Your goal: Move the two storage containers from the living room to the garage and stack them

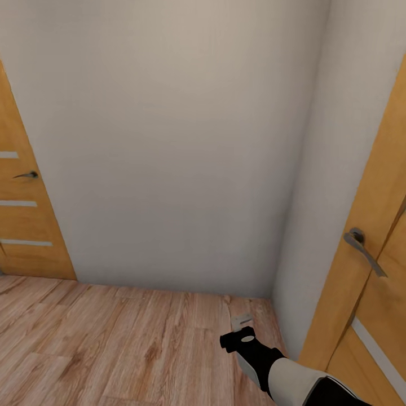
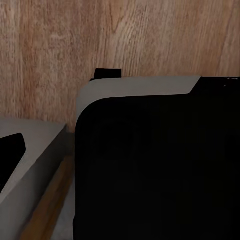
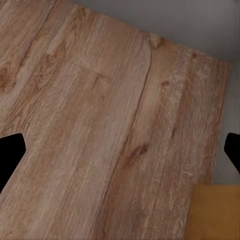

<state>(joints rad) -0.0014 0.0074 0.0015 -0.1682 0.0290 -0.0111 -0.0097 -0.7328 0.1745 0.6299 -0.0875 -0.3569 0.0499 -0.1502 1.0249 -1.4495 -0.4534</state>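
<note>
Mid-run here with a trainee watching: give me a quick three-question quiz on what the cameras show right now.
1. True or false: the right gripper holds an orange-red bin.
2. The floor beneath the robot is: A) grey concrete B) light wood planks C) carpet.
3. How many wooden doors with metal handles flank the pale wall in the head view?

Key: 1 false, the right wrist view shows its fingers spread over bare floor; 2 B; 3 two, the left door and the right door.
</note>
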